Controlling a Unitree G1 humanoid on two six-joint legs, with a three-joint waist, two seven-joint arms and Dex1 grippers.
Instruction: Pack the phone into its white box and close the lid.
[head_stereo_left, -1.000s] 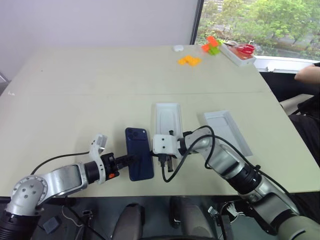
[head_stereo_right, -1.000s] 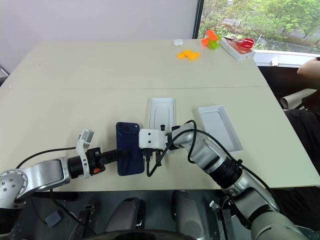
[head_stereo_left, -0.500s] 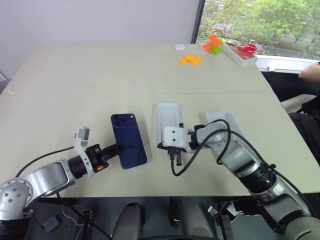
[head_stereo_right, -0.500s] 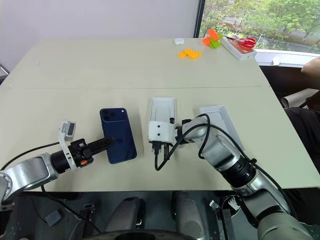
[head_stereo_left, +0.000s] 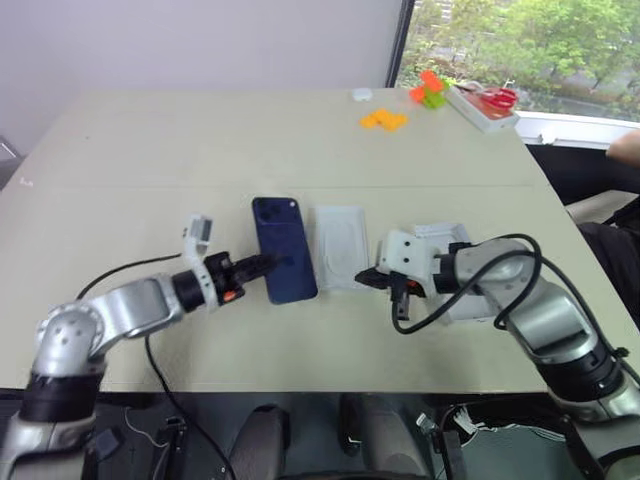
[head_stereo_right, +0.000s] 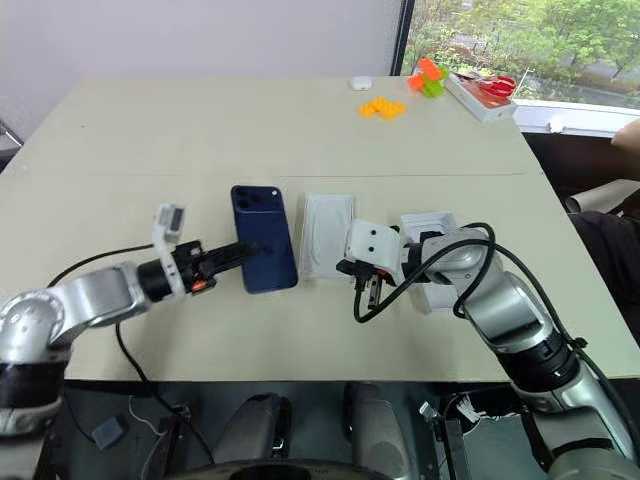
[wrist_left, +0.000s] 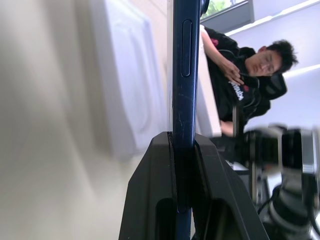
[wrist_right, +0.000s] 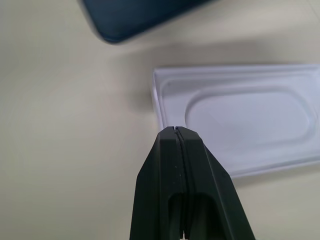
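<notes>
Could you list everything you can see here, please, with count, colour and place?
phone: one, dark navy, held off the table by the left gripper.
white box: one, white with a rounded hollow, on the table just right of the phone.
box lid: one, white, behind the right gripper, partly hidden.
blocks: a few, orange, far right part of the table; more in orange and green beyond.
small object: one, white, far edge.
table: one, beige.
person: one, dark clothes, beside the table on the right.
left gripper: shut on the phone's edge.
right gripper: shut, empty, near the white box.
</notes>
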